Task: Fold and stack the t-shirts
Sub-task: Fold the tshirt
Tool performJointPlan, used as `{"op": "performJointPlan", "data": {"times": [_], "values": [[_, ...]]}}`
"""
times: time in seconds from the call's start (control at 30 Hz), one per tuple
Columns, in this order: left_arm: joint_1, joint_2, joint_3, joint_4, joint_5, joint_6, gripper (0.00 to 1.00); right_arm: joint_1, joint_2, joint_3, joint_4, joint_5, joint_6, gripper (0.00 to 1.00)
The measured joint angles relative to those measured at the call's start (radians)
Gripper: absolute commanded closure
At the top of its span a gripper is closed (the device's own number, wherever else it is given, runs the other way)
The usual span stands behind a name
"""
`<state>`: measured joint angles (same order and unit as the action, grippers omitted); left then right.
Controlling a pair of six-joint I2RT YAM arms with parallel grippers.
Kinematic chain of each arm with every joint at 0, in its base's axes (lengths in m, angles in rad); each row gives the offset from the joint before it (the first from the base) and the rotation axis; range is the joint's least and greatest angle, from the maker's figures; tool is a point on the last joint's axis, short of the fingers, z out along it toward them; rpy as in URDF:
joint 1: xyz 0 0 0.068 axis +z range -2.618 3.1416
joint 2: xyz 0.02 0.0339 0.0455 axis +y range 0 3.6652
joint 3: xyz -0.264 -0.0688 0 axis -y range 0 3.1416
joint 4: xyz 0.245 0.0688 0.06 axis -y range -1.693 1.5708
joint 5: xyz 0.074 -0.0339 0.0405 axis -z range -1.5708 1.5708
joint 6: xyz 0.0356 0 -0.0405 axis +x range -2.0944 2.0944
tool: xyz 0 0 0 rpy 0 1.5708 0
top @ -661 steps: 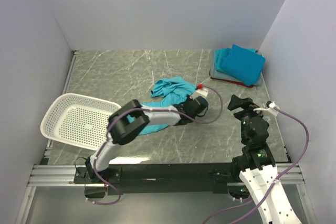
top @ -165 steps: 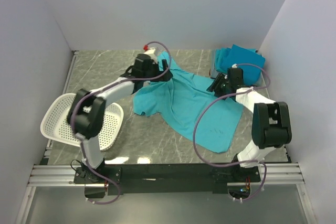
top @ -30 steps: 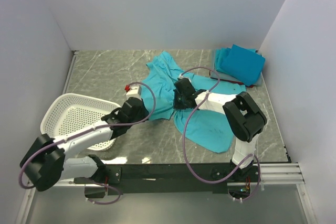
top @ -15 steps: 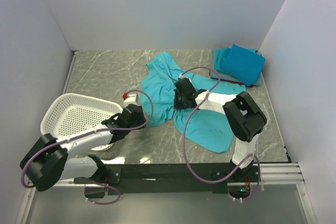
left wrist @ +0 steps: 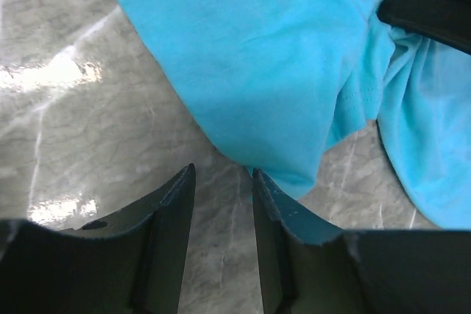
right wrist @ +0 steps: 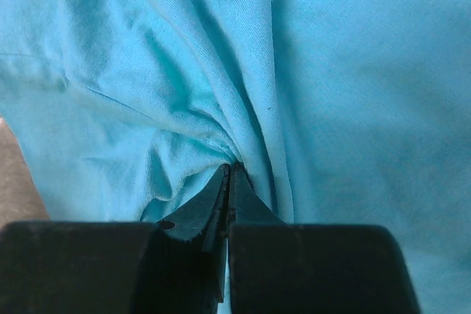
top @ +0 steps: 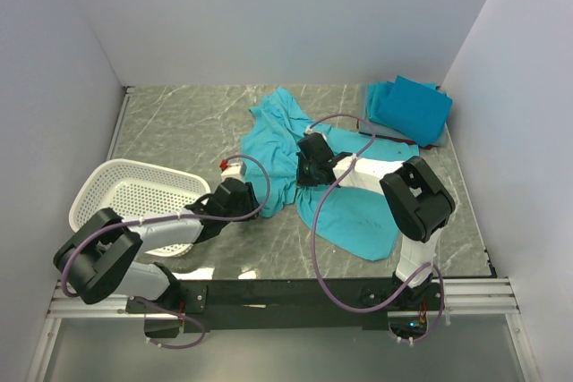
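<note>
teal t-shirt (top: 351, 216) in pinched right gripper (right wrist: 228, 169); left gripper (left wrist: 223, 174) parted, empty

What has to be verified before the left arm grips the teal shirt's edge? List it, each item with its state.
1. The left gripper open and empty: ok; only bare table shows between its fingers.
2. Edge of the teal shirt lined up with the left gripper: ok; it lies just ahead of the fingertips, not between them.
3. The right gripper holding the teal shirt: ok; shut on a fold.
4. Shirt lying flat: not ok; it is bunched around the right gripper.
5. The folded stack clear of both arms: ok; it sits in the far right corner.
</note>
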<state>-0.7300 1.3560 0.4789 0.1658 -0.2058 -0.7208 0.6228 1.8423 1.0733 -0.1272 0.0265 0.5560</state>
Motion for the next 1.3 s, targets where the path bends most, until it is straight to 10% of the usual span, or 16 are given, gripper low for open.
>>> {"op": "performJointPlan", "data": {"times": [0.47,1.03,1.3], "values": [[-0.002,-0.149,-0.116,0.087,0.068,-0.056,0.58,0.000,0.000,0.000,0.000,0.000,0.000,1.00],[-0.033,0.017,-0.098,0.202,0.133,-0.078,0.59,0.000,0.000,0.000,-0.001,0.000,0.000,1.00],[-0.051,0.069,-0.094,0.249,0.148,-0.103,0.99,0.000,0.000,0.000,-0.001,0.000,0.000,1.00]]}}
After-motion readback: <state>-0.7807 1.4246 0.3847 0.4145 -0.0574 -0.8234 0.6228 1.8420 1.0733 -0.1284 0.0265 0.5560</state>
